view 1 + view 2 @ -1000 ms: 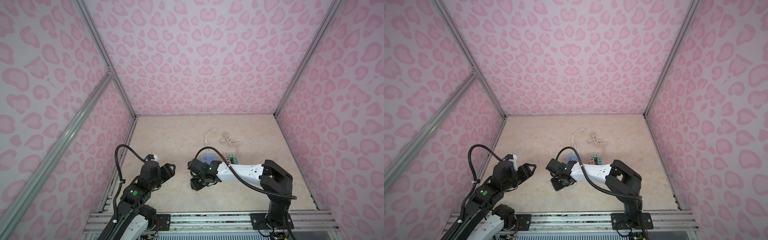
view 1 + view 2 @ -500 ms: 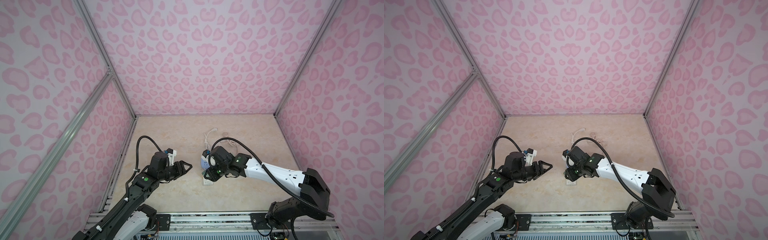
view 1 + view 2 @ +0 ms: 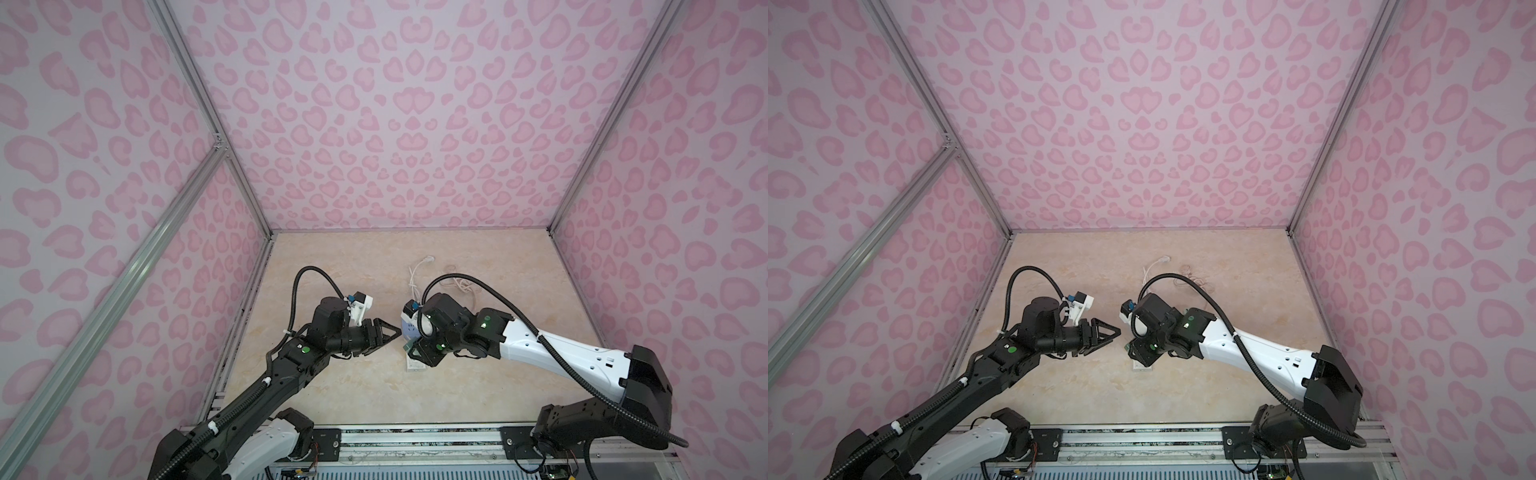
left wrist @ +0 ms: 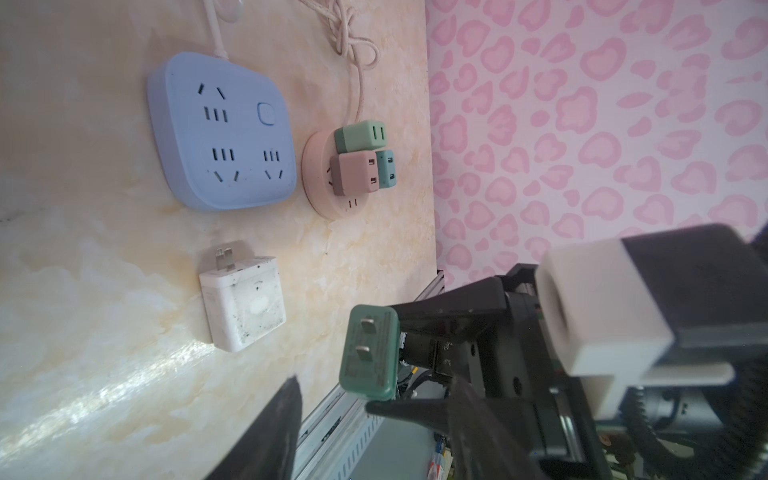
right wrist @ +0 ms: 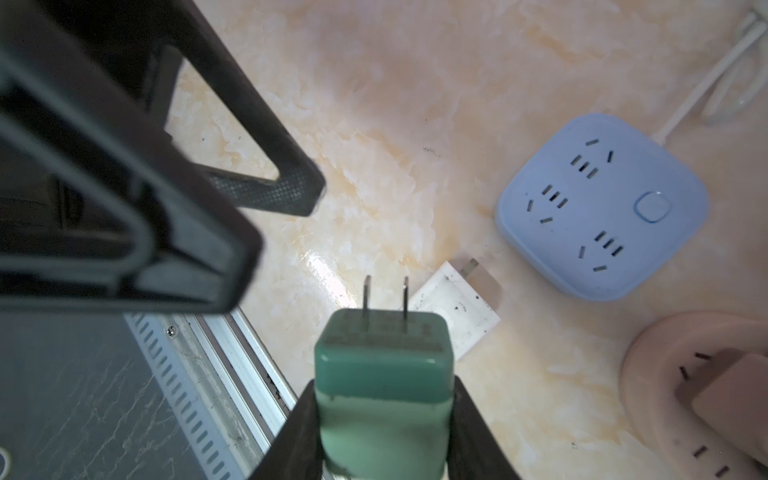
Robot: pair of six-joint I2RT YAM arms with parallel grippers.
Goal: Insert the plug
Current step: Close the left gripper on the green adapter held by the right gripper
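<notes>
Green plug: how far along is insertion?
Done: green plug picked up, clamped in the right gripper. In hand: held in the air, prongs toward the open left gripper. Left: seating it in a socket; the blue power strip has every socket empty.

Plastic shells, metal prongs, glossy stone-look top.
The green rounded plastic plug (image 5: 382, 365) is smooth with a faint sheen, and its two flat metal prongs (image 5: 366, 299) are dull grey. The pale-blue square plastic socket block (image 4: 220, 133) looks matt. The white plastic charger cube (image 4: 243, 303) is scuffed and dark-speckled. The beige marble-pattern tabletop (image 4: 83, 311) shines.
</notes>
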